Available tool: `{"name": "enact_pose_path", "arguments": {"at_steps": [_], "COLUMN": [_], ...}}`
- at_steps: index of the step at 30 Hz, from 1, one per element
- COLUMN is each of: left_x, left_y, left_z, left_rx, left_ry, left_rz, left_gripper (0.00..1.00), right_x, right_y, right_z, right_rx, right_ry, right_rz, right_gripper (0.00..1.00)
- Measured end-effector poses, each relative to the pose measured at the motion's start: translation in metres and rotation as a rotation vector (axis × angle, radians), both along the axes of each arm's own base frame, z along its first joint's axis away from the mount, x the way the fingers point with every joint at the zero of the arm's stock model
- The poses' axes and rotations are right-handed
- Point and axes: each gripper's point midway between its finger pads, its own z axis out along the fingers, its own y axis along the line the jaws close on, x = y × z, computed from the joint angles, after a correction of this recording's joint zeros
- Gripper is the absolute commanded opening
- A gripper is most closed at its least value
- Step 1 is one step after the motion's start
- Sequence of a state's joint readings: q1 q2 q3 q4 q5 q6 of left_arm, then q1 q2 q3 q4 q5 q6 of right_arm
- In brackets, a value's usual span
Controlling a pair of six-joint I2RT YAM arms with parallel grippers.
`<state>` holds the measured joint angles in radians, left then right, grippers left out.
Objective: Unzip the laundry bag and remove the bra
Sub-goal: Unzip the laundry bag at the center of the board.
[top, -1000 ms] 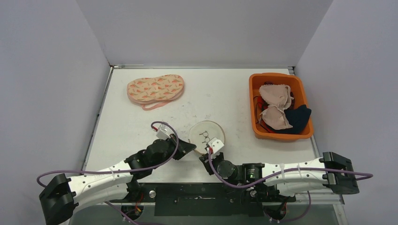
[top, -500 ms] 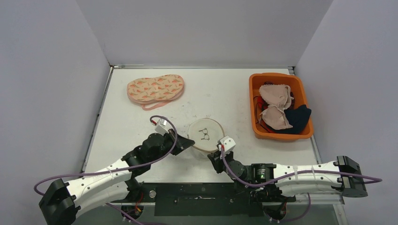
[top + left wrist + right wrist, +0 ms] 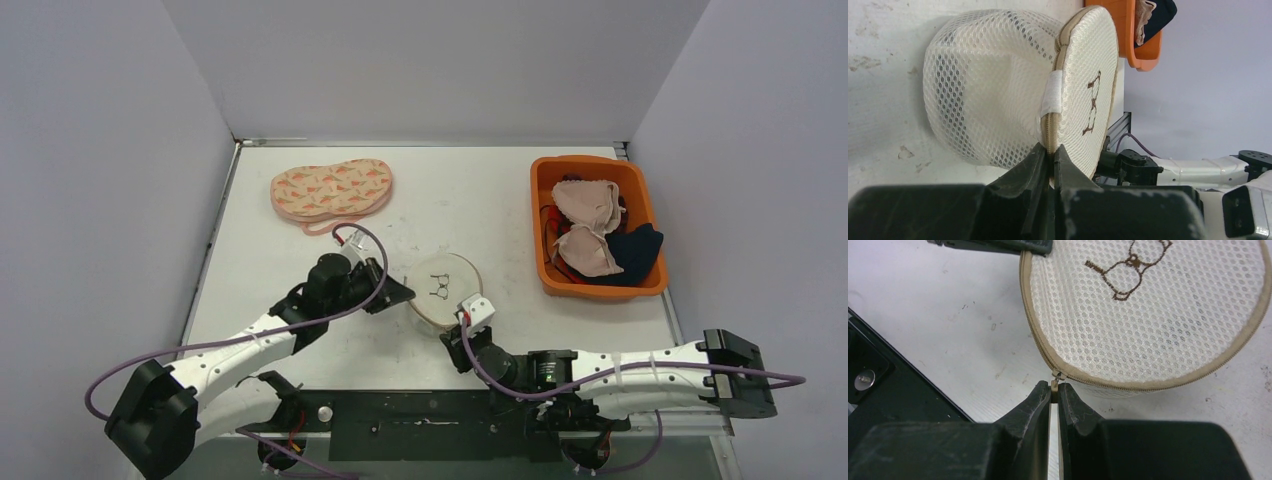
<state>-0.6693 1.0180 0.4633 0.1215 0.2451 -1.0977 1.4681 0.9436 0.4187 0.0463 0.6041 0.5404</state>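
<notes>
Two grips hold the laundry bag (image 3: 445,290): left tool (image 3: 1050,152) clamps its zipper seam (image 3: 1049,131), right tool (image 3: 1054,390) clamps the zipper pull (image 3: 1055,383) at the bag's near edge

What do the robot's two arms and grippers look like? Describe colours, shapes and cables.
Both arms, the left arm and the right arm, have white shells and black joints. A purple cable loops along each. The left gripper and right gripper each have two black wedge-shaped fingers tapering to narrow tips.
</notes>
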Motion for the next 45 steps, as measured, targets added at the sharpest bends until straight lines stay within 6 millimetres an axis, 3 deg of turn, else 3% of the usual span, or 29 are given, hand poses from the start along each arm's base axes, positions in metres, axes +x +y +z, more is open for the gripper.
{"name": "enact_pose_path", "arguments": {"at_steps": [3,5,7,10,15,20,25,28,37,43,45], "left_x": [0.005,0.006,0.004,-0.005,-0.048,-0.080,-0.077,-0.071,-0.056,-0.050,-0.049], "left_y": [-0.004,-0.004,-0.003,0.000,-0.007,-0.012,-0.018,-0.025,-0.030,-0.026,-0.024], "left_z": [0.001,0.003,0.006,0.019,0.045,0.025,0.009,0.004,0.007,0.008,0.008], "left_rx": [0.011,0.014,0.014,0.009,-0.047,-0.064,-0.032,-0.017,-0.036,-0.045,-0.044], "left_ry": [-0.010,-0.022,-0.028,-0.067,-0.132,-0.078,-0.055,-0.044,-0.028,-0.024,-0.023], "left_rz": [-0.018,-0.021,-0.017,0.002,-0.011,0.007,0.077,0.106,0.190,0.239,0.248], "left_gripper": [0.54,0.70,0.80,0.86,0.87,0.87,0.83,0.75,0.38,0.05,0.00], "right_x": [-0.001,-0.002,-0.003,-0.004,-0.003,-0.003,-0.003,-0.004,-0.007,-0.007,-0.007], "right_y": [0.003,0.005,0.006,0.007,0.008,0.013,0.018,0.019,0.021,0.022,0.022], "right_z": [-0.007,-0.010,-0.011,-0.010,-0.008,0.000,0.008,0.008,0.007,0.004,0.004], "right_rx": [-0.022,-0.030,-0.033,-0.030,-0.036,-0.027,-0.014,-0.015,-0.018,-0.024,-0.028], "right_ry": [0.004,0.005,0.005,0.003,-0.008,-0.024,-0.035,-0.035,-0.030,-0.030,-0.031], "right_rz": [0.006,0.013,0.021,0.027,0.037,0.052,0.067,0.075,0.091,0.093,0.093], "right_gripper": [0.05,0.05,0.05,0.05,0.05,0.05,0.05,0.05,0.05,0.05,0.05]}}
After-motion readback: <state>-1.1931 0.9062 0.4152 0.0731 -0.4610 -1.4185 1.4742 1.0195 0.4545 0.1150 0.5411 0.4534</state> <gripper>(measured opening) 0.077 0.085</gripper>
